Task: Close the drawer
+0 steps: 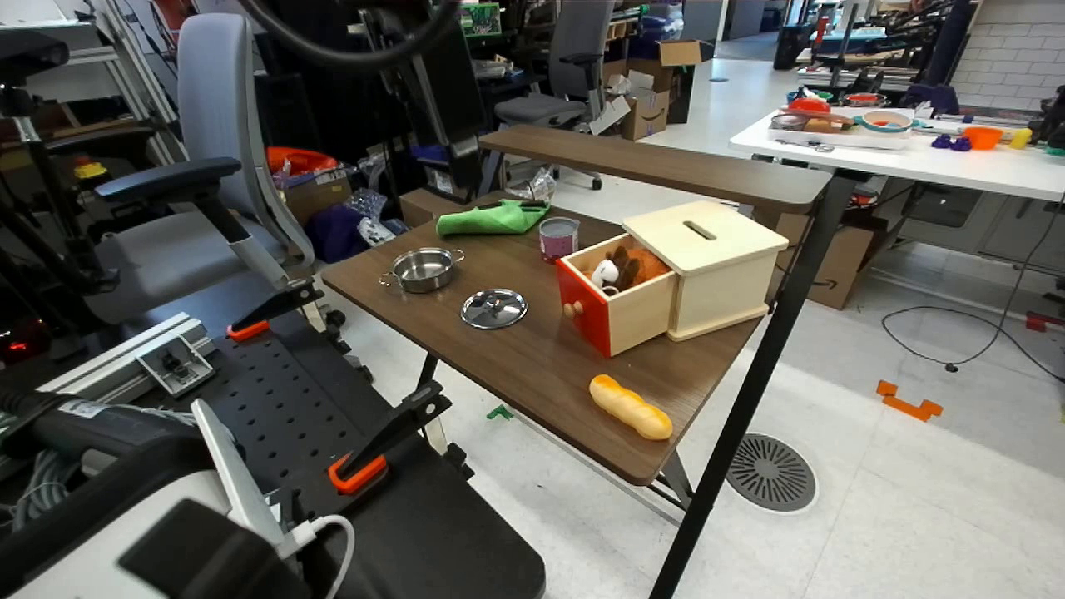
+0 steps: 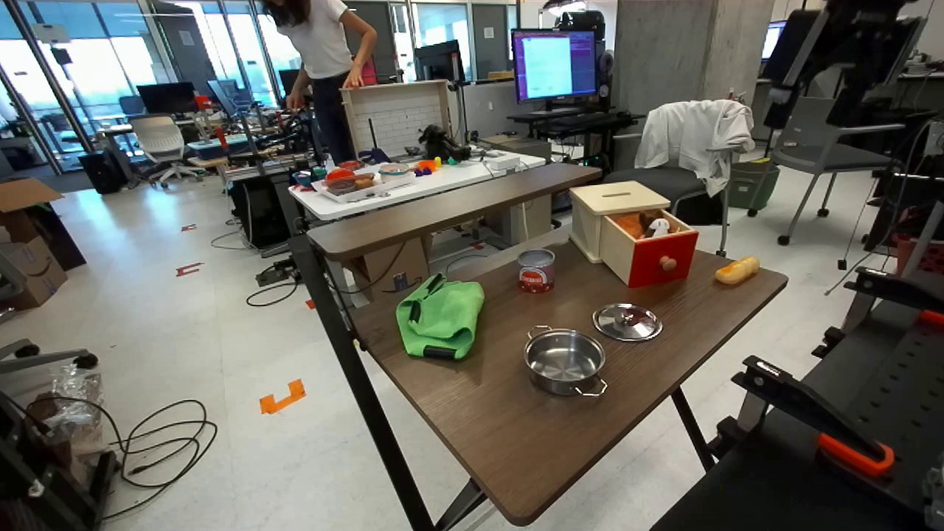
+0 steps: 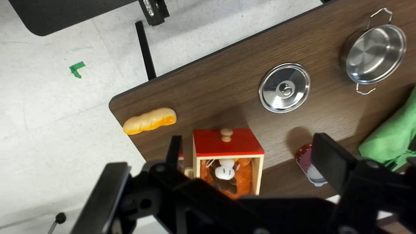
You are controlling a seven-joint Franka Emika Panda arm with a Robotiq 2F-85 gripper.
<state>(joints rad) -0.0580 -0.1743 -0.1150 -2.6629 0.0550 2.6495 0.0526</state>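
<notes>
The fingers (image 3: 330,162) are spread wide and gripping nothing, while the drawer (image 2: 649,258) juts out of its wooden box (image 1: 722,287) on the table (image 1: 516,366), so I'd fear a lopsided push jamming it, or the plush (image 3: 225,172) heaped inside catching on the box.
</notes>
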